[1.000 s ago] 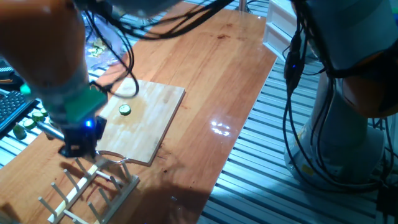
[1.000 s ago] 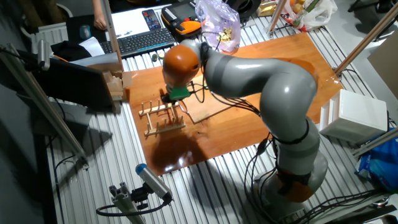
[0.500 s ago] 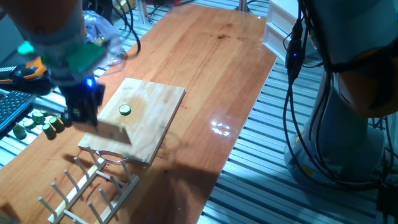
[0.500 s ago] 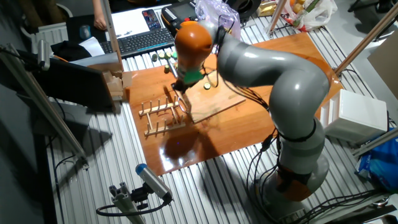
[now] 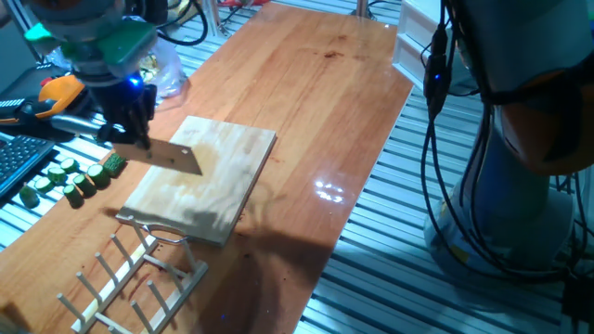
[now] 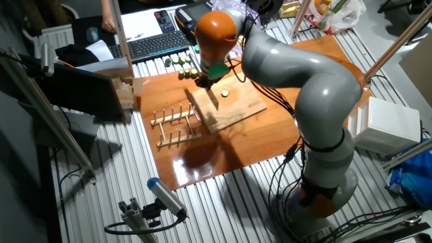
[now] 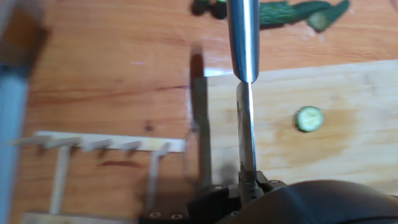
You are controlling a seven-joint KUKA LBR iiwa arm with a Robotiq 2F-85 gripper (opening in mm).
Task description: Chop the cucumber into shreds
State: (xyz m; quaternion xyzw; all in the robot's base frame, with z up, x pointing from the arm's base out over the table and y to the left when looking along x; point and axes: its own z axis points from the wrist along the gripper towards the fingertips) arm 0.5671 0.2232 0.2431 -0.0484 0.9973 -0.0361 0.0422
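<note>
The cucumber, one small round slice (image 7: pixel 309 118), lies on the wooden board (image 7: pixel 348 155), to the right of the blade in the hand view. It also shows in the other fixed view (image 6: pixel 225 94). In one fixed view the blade hides it. My gripper (image 5: pixel 125 128) is shut on a knife (image 5: pixel 173 157) and holds it above the board's (image 5: pixel 237 158) left side. The knife's handle (image 7: pixel 242 37) and blade (image 7: pixel 247 134) run up the middle of the hand view. No shreds are in view.
A wooden peg rack (image 5: pixel 130 278) stands at the board's near end. Several thicker dark green cucumber chunks (image 5: pixel 70 178) lie on the table left of the board. A keyboard (image 6: pixel 152 44) and a plastic bag (image 6: pixel 236 23) are beyond the table's far edge.
My gripper has lifted the knife out of the peg rack and carried it up and over the left part of the board. The slice has not moved.
</note>
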